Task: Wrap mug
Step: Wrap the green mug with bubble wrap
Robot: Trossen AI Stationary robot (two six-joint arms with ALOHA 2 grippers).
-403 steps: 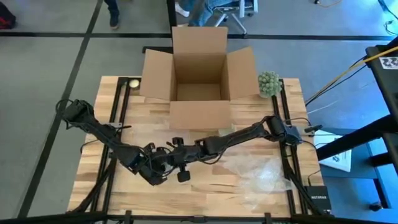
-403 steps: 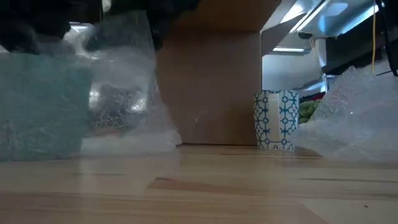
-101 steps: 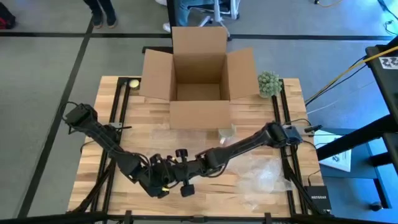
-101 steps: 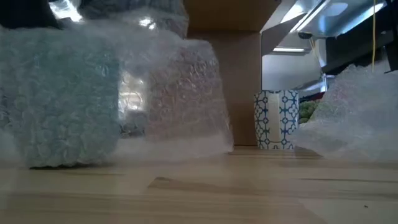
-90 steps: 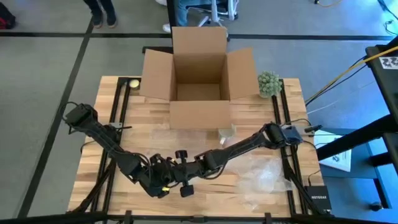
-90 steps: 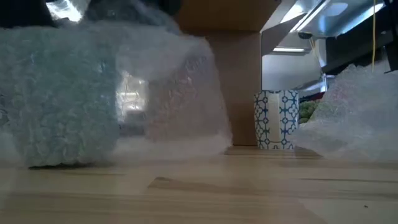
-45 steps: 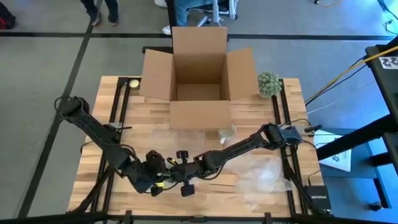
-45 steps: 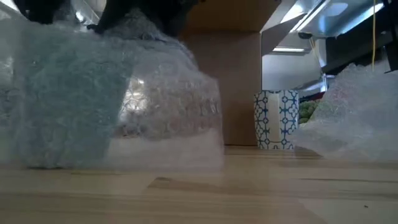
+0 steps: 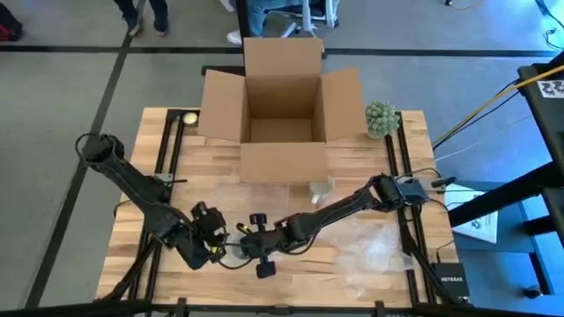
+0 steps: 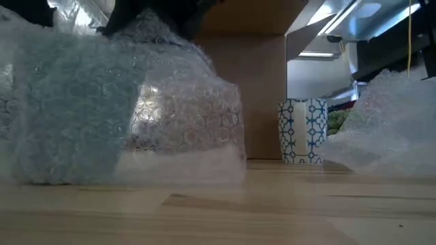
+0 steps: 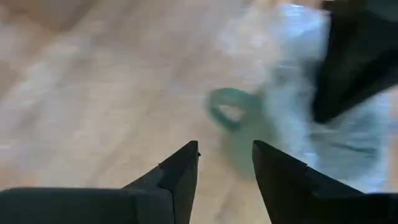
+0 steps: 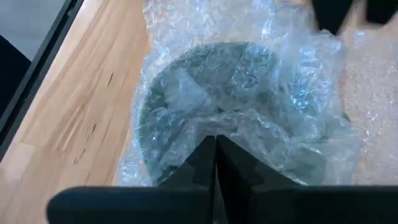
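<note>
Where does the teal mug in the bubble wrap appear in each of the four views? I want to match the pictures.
High view: mostly hidden under the two grippers, near the table's front edge, about.
Low view: teal mug at left, behind bubble wrap.
Left wrist view: at right of centre, handle visible.
Right wrist view: centre, seen from above.
Shared landmark: the bubble wrap around it.

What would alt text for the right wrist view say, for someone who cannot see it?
The right gripper, jaws shut on a fold of bubble wrap, is above a teal mug seen from the top through the clear plastic. The wrapped mug sits on the wooden table.
</note>
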